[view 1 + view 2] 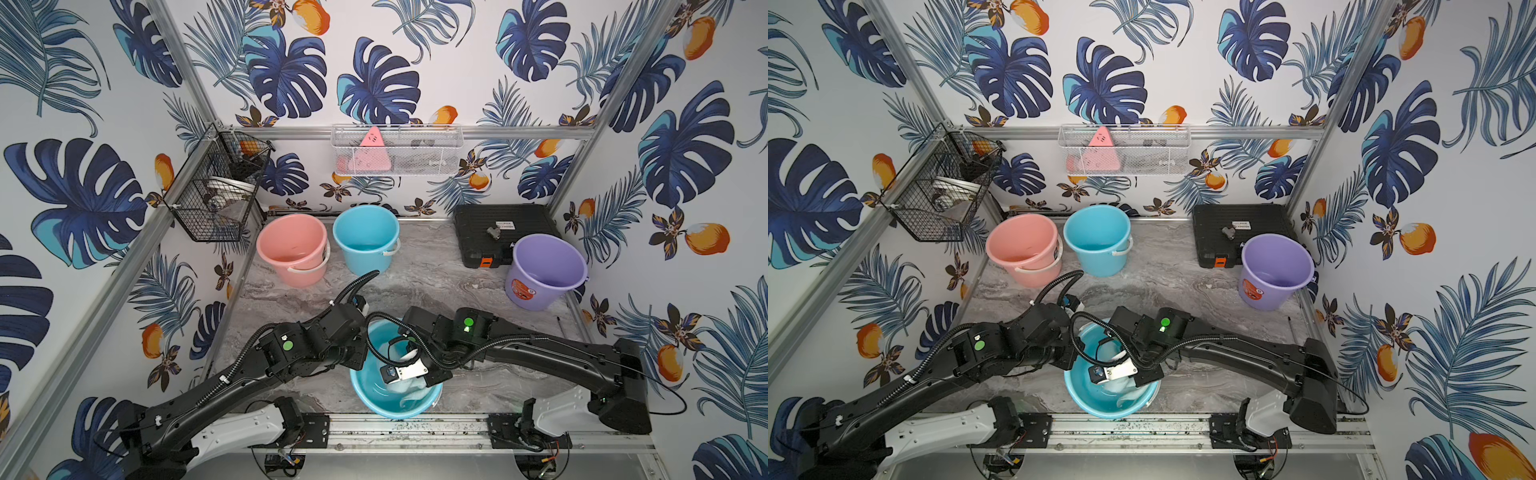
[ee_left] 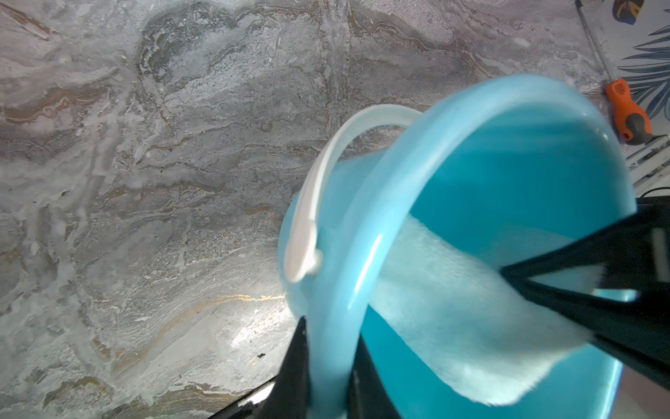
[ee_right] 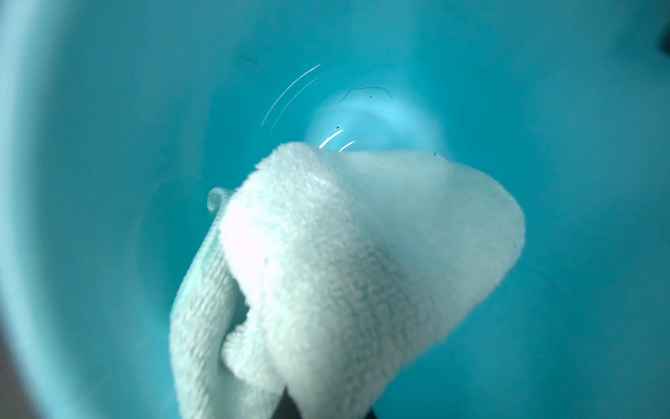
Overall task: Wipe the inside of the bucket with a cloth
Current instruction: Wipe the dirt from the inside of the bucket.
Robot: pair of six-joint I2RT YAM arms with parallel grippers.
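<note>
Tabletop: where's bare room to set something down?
Bare marble mid-table, bordered by far blue bucket, black case, purple bucket, left arm, right arm. Crowded: front centre, both over near blue bucket; pink bucket fills back-left.

we find the right tool (image 3: 328, 411) almost wholly hidden behind the cloth (image 3: 344, 272); the bucket (image 2: 362, 232) rim is blurred.

Robot lab cell: aluminium-profile frame (image 1: 528, 132), leaf-print wallpaper panels (image 1: 457, 83), marble-look table (image 1: 436, 286), robot arms (image 1: 232, 376) on a base rail (image 1: 415, 428).
</note>
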